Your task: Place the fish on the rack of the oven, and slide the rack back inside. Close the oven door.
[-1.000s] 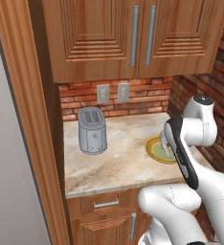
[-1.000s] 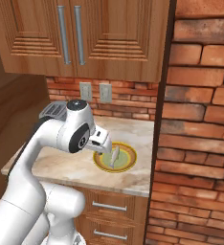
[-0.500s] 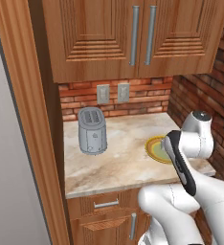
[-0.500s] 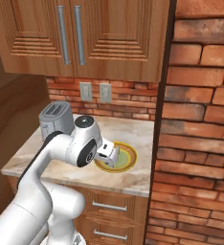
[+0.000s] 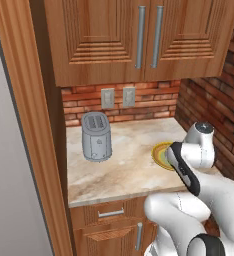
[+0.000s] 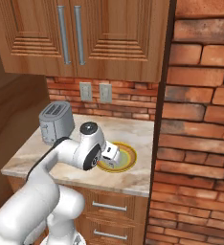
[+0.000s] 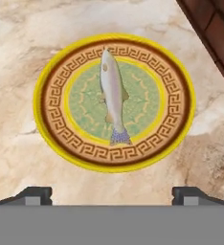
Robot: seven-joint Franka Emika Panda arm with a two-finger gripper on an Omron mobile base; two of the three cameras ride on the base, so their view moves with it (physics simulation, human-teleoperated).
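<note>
The fish (image 7: pixel 113 93), slender and pale grey-white, lies lengthwise in the middle of a yellow-green patterned plate (image 7: pixel 51 91) on the marble counter. My gripper (image 7: pixel 113 195) hangs above the plate, open, its two dark fingertips (image 7: pixel 35 194) spread wide with nothing between them. In the base views the hand (image 6: pixel 110 154) hovers over the plate (image 6: pixel 127 158), which the arm partly hides on the counter's right side (image 5: pixel 160 152). The oven, its rack and the oven door are out of view.
A silver toaster (image 5: pixel 96 136) stands at the counter's back left. A brick wall (image 6: pixel 200 119) closes the right side, close to the plate. Wooden cabinets (image 5: pixel 139 35) hang overhead, and a tall wood panel (image 5: pixel 29 125) stands on the left.
The arm has folded lower, bringing the hand down toward the plate. The jaws have stayed wide apart. Toaster and plate have not moved.
</note>
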